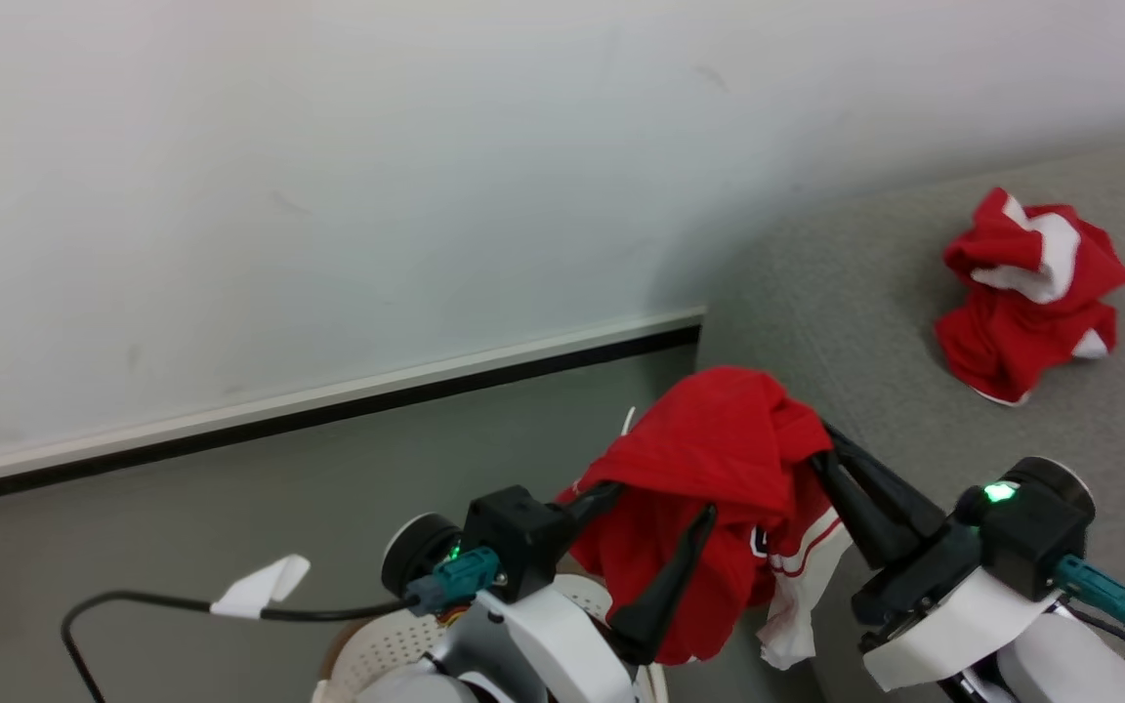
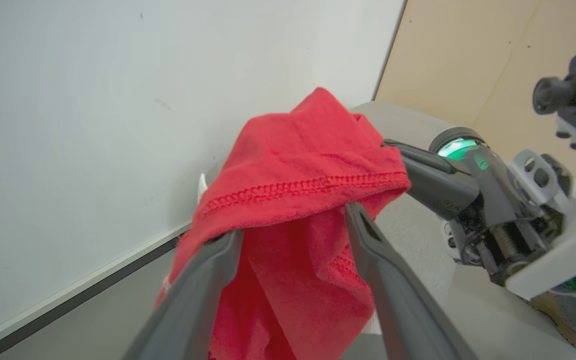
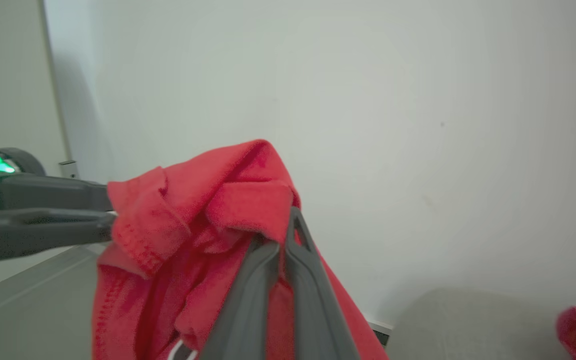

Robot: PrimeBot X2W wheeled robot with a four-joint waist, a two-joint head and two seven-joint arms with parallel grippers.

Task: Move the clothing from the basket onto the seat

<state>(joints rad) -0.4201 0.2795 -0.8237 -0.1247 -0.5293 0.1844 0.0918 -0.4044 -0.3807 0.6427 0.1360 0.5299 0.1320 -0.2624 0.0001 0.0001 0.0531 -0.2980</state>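
The right hand clamped a red shirt, hanging lengthwise down beside the sofa. The left hand was spread wide.

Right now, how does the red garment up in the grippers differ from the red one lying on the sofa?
The lifted garment hangs in the air, draped over the open left gripper and pinched by the shut right gripper; the crumpled garment rests on the sofa, touched by neither. The lifted garment hangs down long; the crumpled garment is bunched in a heap. Both are red with white parts.
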